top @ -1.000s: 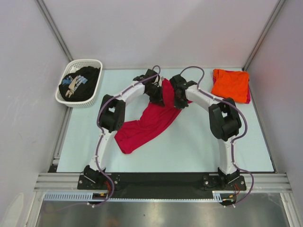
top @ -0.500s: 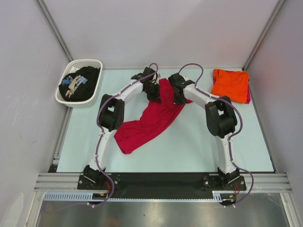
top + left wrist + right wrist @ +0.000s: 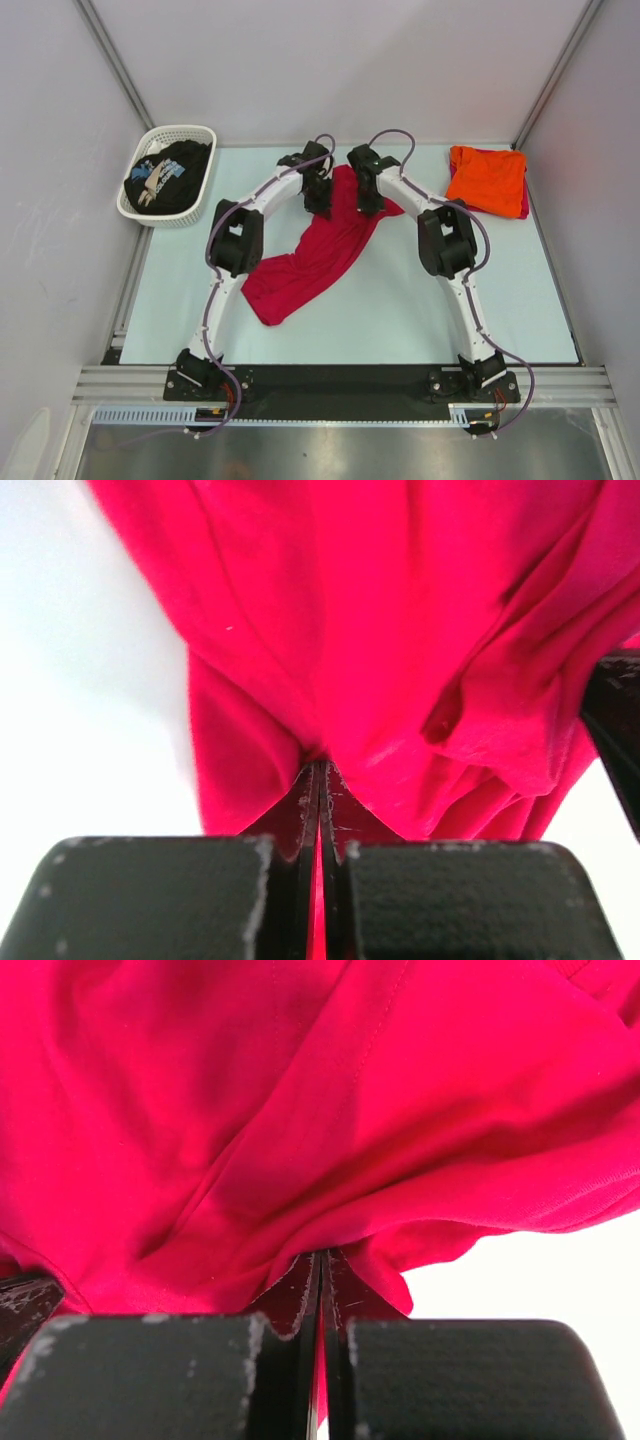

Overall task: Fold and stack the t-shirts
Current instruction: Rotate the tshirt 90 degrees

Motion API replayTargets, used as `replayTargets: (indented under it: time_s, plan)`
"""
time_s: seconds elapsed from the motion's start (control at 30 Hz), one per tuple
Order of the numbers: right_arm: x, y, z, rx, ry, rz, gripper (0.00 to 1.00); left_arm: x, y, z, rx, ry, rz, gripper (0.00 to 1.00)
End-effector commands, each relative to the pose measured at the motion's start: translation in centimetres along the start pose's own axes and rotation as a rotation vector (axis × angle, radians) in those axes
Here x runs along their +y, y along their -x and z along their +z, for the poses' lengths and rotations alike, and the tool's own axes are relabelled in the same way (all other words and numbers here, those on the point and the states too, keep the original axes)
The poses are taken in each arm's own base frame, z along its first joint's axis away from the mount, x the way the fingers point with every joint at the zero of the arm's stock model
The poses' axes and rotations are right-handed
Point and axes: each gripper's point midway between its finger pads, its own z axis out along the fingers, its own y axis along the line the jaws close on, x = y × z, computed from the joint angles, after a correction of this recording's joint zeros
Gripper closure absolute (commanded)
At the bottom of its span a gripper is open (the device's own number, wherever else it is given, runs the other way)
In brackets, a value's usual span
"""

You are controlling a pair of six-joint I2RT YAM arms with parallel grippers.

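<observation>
A crimson-red t-shirt (image 3: 318, 252) trails in a bunched strip from the table's far middle down toward the near left. My left gripper (image 3: 318, 197) is shut on the left side of its far part, cloth (image 3: 400, 660) pinched between the jaws (image 3: 322, 780). My right gripper (image 3: 366, 198) is shut on the right side of the same far part, red cloth (image 3: 300, 1110) clamped at its tips (image 3: 322, 1260). A folded orange t-shirt (image 3: 487, 178) lies at the far right on top of a red layer. A black t-shirt with pale print (image 3: 168, 176) fills the basket.
The white lattice basket (image 3: 195, 205) stands at the far left corner of the pale green table (image 3: 400, 300). Grey walls close in on both sides and behind. A black base rail runs along the near edge.
The right gripper has moved left and farther back, closing on the left gripper. The red shirt's far end has bunched narrower between them. The left gripper shifted slightly back.
</observation>
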Motion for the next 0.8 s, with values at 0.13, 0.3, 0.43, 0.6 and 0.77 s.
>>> replayTargets:
  time_s: [0.13,0.3,0.43,0.6,0.77]
  plan:
    - [2.6,1.8,2.6,-0.012,0.06,-0.045,1.0,9.1,1.8,-1.6,-0.006,0.19,-0.121,1.0]
    - [4.1,3.4,2.9,-0.071,0.107,-0.062,1.0,14.2,2.2,-3.6,-0.017,0.291,-0.179,1.0]
    - [6.3,5.2,2.8,-0.148,0.184,-0.072,1.0,16.9,0.9,-4.7,0.019,0.379,-0.186,1.0]
    - [9.6,7.1,2.2,-0.258,0.277,-0.116,1.0,17.3,0.6,-4.3,0.028,0.374,-0.192,1.0]
    - [11.6,9.2,0.0,-0.327,0.38,-0.1,1.0,15.5,2.2,-5.0,-0.021,0.287,-0.189,1.0]
